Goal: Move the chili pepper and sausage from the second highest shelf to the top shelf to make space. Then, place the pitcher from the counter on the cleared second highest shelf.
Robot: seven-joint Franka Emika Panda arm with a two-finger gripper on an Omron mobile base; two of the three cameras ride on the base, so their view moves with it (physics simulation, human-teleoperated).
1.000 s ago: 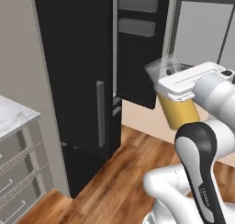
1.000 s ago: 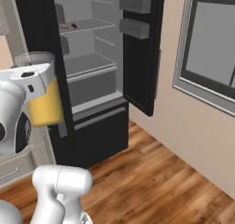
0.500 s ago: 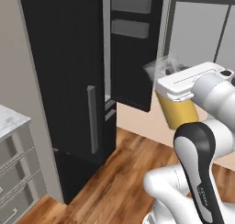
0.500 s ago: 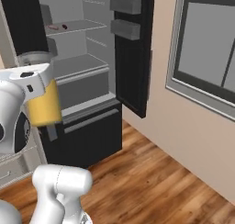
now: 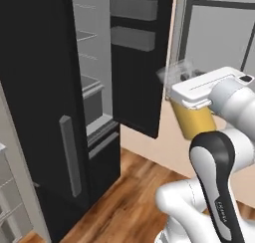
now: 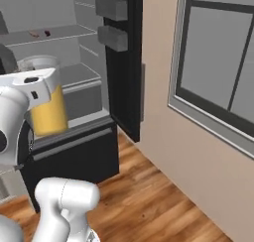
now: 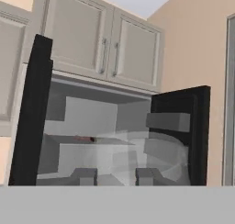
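**Hand view: pitcher held up in front of the open fridge**

Hand view looks into the open fridge (image 7: 114,140), with its two black doors swung out to either side and beige wall cupboards (image 7: 101,48) above. The clear rim of the pitcher (image 7: 156,159) blurs the lower middle of this view, just above the two dark fingers (image 7: 112,176), which are closed on the pitcher. On the top shelf (image 7: 69,139) lie the sausage (image 7: 82,138) and, just beside it, the dark chili pepper (image 7: 92,139).

Left base view shows the pitcher (image 5: 195,118) carried upright at the end of the white arm, its orange-yellow liquid under the white hand and its clear rim sticking out above. It hangs in the air in front of the right fridge door (image 5: 137,62), well apart from the shelves.

Right base view shows the same pitcher (image 6: 47,112) at the left, held level with the fridge's lower shelves. Higher up, on the top shelf (image 6: 59,35), the sausage (image 6: 33,33) and the chili pepper (image 6: 47,33) rest near each other. A window (image 6: 218,62) in the beige wall lies to the right, over a wooden floor (image 6: 149,196).
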